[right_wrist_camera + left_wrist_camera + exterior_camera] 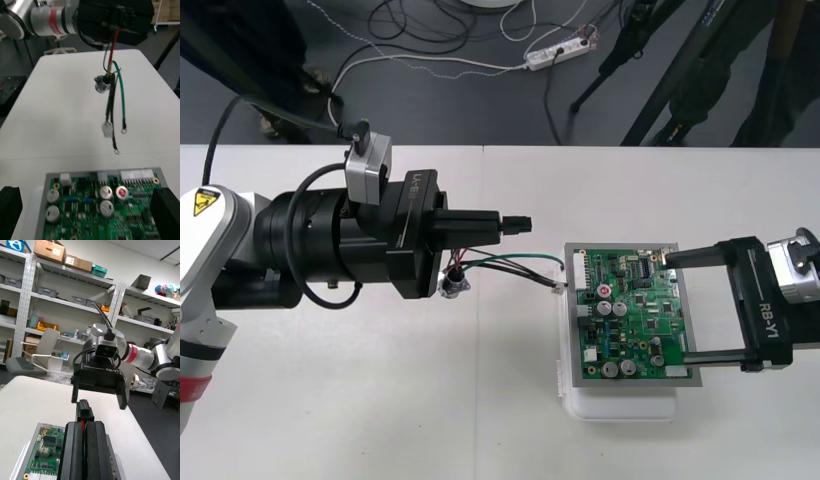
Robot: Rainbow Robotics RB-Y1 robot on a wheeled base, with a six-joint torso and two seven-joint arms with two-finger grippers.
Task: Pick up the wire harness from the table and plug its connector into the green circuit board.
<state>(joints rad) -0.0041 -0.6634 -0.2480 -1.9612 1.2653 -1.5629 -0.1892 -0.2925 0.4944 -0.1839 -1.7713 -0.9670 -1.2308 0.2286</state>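
My left gripper hangs above the table left of the green circuit board, shut on the wire harness. A small black plug sticks out past its fingertips. Red, black and green wires dangle under it, with the round metal socket and a white connector hanging free short of the board's edge. My right gripper is open at the board's right side, both fingertips just reaching over its right edge from above. The board lies below and left of those fingers.
The board rests on a white base right of the table's middle. In the left wrist view the right gripper, camera on top, stands just beyond my shut left fingers. Bare table lies in front and at the left.
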